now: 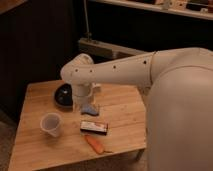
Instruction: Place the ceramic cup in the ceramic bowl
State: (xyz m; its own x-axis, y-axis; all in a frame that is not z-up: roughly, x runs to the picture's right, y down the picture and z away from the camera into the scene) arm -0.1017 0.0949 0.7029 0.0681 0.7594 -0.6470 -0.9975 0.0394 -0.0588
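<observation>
The ceramic cup (51, 123) is a small pale tapered cup standing upright on the wooden table (120, 115), near its front left. The ceramic bowl (63, 95) is a shallow black dish at the table's back left, partly hidden by my arm. My white arm reaches in from the right and bends down over the table. The gripper (83, 103) hangs just right of the bowl and up and to the right of the cup, touching neither.
A flat black rectangular box (94, 127) lies right of the cup. An orange carrot-like object (94, 144) lies near the front edge. A small blue object (90, 109) sits under the gripper. Dark shelving stands behind the table.
</observation>
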